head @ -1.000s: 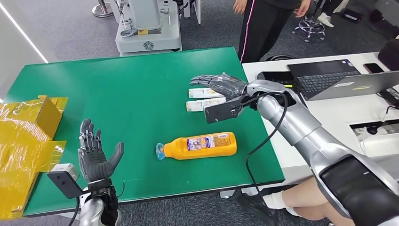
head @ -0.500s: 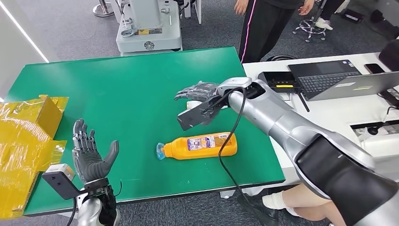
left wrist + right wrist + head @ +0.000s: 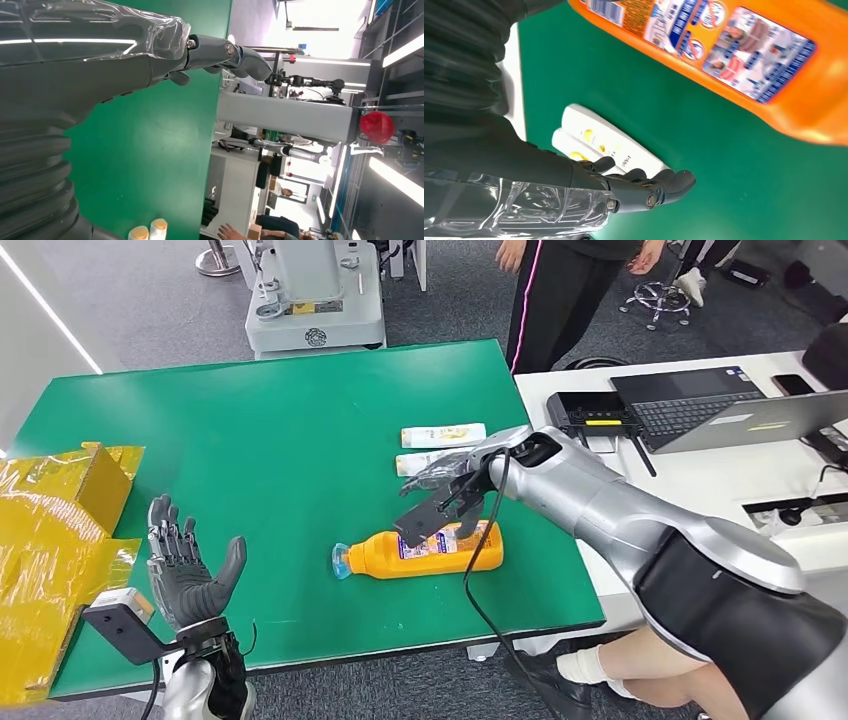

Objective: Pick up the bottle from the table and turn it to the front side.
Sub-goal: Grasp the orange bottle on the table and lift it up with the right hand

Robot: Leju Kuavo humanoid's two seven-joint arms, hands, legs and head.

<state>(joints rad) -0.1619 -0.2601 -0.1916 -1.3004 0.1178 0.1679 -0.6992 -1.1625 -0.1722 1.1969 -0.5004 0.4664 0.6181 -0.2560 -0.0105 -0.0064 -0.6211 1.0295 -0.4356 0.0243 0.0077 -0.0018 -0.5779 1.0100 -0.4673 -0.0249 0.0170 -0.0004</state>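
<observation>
Lay on its side near the front edge of the green table (image 3: 280,420), cap toward the robot's left: the orange bottle (image 3: 425,551), label strip facing up. Looked like rigid moulded plastic, smooth and probably a little slippery, with flattened sides rather than a round body, so likely to resist rolling and to sit well between thumb and fingers. Judged moderately heavy if full; contents could not be told. Best taken across the wide middle of the body, over the label, clear of the narrow neck and pale blue cap (image 3: 340,561). Not fragile, by the look of it.

Hovered just above the far side of the bottle, palm down: the right hand (image 3: 440,472), arm reaching in from the right with the wrist camera hanging over the label. Fingers apart and only gently curved in the right wrist view, holding nothing, not touching the bottle. Would need to drop and wrap the body before any lift and turn.

Stood raised near the table's front left corner: the left hand (image 3: 185,570), palm upright, fingers spread, nothing in it, well apart from the bottle.

Lay side by side just beyond the right hand: two white tubes (image 3: 440,436), close enough to be brushed on the way down. Sat at the table's left edge: a yellow wrapped box (image 3: 60,530). Stood behind the table: a person in dark trousers (image 3: 555,300).
</observation>
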